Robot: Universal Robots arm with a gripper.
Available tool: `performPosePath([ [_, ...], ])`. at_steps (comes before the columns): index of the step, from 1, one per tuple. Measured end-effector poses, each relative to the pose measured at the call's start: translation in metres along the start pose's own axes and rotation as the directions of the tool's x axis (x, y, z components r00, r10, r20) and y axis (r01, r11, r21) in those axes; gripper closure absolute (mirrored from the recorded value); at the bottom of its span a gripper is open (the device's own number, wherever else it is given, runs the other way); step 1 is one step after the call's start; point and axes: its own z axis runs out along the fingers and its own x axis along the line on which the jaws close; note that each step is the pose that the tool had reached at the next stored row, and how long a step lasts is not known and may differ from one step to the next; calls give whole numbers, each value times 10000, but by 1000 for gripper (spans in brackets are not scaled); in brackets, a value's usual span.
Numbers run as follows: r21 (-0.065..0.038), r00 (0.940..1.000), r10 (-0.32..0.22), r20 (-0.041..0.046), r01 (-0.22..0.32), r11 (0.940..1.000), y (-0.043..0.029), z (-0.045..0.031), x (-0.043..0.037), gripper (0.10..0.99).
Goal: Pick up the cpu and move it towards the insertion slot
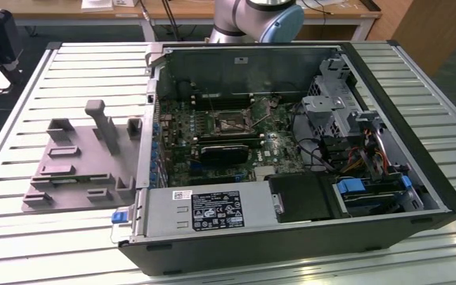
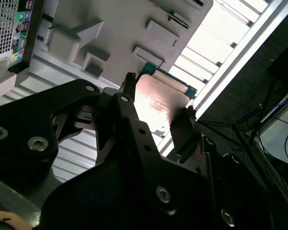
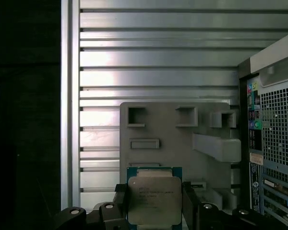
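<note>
The cpu (image 3: 154, 199) is a flat silver square with a thin green rim. It sits between the two black fingers (image 3: 120, 207) of my gripper (image 3: 154, 207), which is shut on its opposite edges. In the second wrist view the cpu (image 2: 159, 98) catches the light between the fingertips (image 2: 128, 91) of the gripper (image 2: 156, 109). Below the chip lies the grey fixture plate (image 3: 173, 129). The insertion slot (image 1: 230, 122), a dark square socket in a silver frame, lies on the motherboard inside the open computer case (image 1: 291, 148).
The grey fixture plate (image 1: 78, 172) with raised blocks and a tall post lies on the slatted metal table (image 1: 54, 237), to the exterior view's left of the case. A black finned block (image 1: 221, 153) sits just below the socket. Cables and drive bays crowd the case's right side.
</note>
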Motion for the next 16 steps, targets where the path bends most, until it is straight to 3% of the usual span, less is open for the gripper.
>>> performPosePath([
  [6,1,10000,0,-1,0,10000,2,0,-59,549],
  [16,0,10000,0,-2,0,10000,12,11,-398,549],
])
